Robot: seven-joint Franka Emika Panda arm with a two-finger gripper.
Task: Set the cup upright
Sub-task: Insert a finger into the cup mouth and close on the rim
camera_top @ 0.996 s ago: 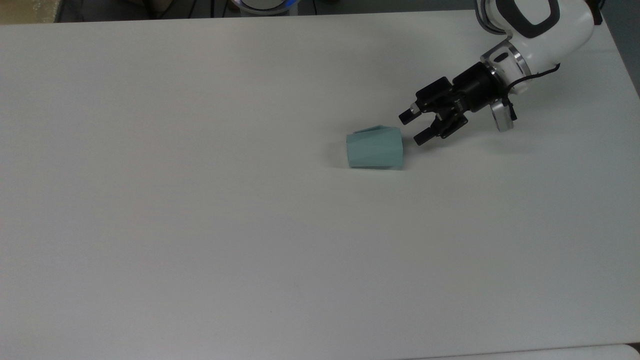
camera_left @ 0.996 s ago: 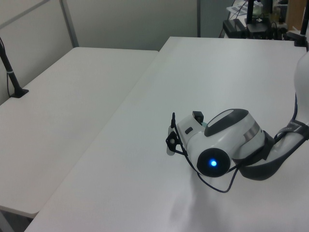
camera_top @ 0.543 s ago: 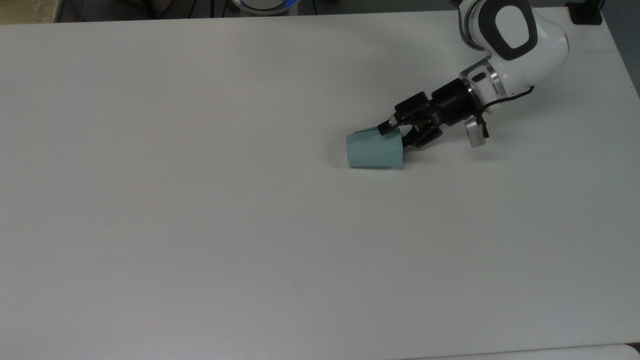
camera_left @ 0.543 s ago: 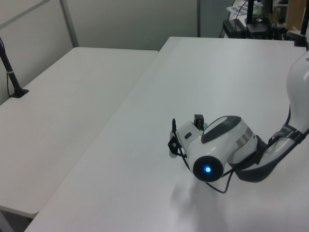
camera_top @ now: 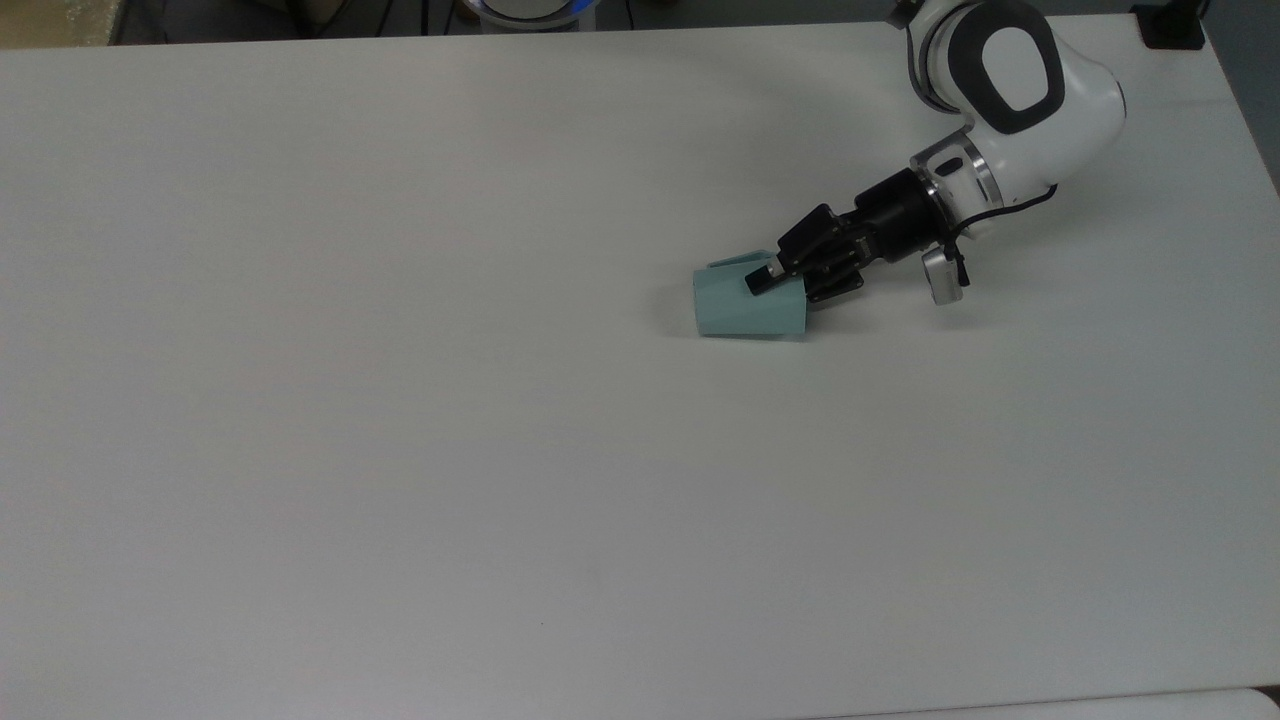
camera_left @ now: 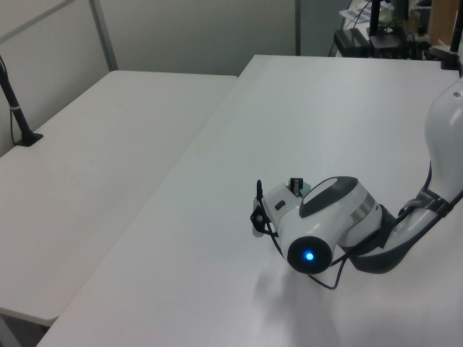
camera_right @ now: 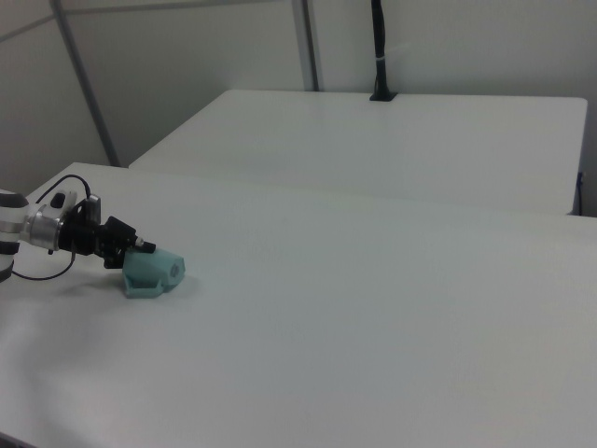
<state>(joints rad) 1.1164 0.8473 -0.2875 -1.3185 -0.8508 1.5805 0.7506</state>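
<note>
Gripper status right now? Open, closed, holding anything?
Gripper: fingers straddle the wall at the open end of the cup, which lies on its side on the table. Whether they have clamped cannot be told.
</note>
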